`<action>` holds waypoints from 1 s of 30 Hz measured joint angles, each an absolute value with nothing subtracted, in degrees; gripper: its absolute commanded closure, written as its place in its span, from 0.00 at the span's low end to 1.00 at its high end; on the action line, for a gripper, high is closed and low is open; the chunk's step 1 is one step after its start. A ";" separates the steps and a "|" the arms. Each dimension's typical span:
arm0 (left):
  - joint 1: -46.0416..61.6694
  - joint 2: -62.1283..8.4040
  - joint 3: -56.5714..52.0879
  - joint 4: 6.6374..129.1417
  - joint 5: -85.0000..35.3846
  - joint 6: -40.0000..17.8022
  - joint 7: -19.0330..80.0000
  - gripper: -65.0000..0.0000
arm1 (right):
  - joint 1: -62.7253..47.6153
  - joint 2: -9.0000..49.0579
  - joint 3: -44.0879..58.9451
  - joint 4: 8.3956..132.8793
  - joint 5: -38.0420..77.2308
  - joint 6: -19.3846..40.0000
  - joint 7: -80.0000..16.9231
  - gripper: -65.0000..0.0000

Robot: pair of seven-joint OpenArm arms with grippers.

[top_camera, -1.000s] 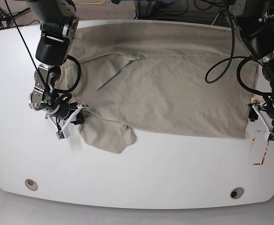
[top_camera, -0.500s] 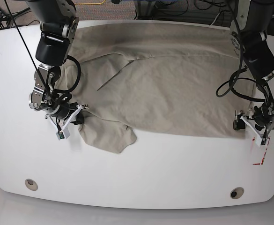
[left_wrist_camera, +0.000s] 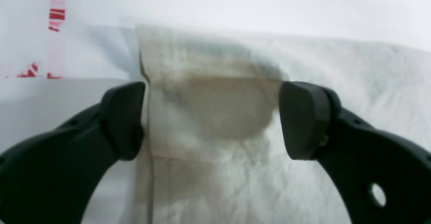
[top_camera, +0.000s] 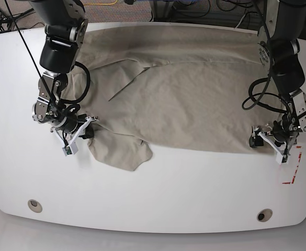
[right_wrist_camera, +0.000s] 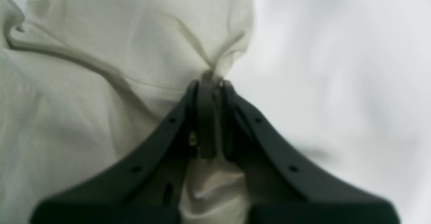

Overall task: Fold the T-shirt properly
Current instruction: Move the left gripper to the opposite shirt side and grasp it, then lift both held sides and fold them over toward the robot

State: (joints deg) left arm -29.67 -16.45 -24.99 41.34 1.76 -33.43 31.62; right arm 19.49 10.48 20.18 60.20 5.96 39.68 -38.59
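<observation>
Since 1 second ago the left gripper (top_camera: 268, 145) has slid in from the table's edge at 3 o'clock onto the T-shirt (top_camera: 194, 94) hem corner; the right gripper (top_camera: 78, 137) has not shifted. That shirt lies spread across the far half of the table (top_camera: 158, 198), 1 sleeve bunched toward 7 o'clock near the right gripper.

Wrist views settle the tools. The left gripper's jaws stand wide apart, straddling the corner of the hem with nothing pinched yet. The right gripper is clenched, grasping a gathered pinch of shirt cloth.

To do this grab well, I judge the left gripper should sink until both tips press the table, with the hem edge well inside the jaws, then close on both layers. Red tape marks (top_camera: 291, 175) sit just past it at 4 o'clock. Lifting should wait until both corners are held, so the fold stays square.
</observation>
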 measured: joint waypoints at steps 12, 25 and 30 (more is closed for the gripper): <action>-29.50 -16.34 -24.95 41.34 1.93 -33.43 32.05 1.00 | 19.62 10.50 20.12 60.25 5.91 39.68 -38.61 1.00; -28.49 -15.90 -21.37 47.51 1.69 -33.54 36.58 1.00 | 20.56 10.63 20.03 63.33 1.74 39.75 -39.66 1.00; -27.57 -16.05 -21.39 55.55 1.61 -33.98 40.01 1.00 | 20.36 10.66 20.18 68.66 1.50 40.01 -41.85 1.00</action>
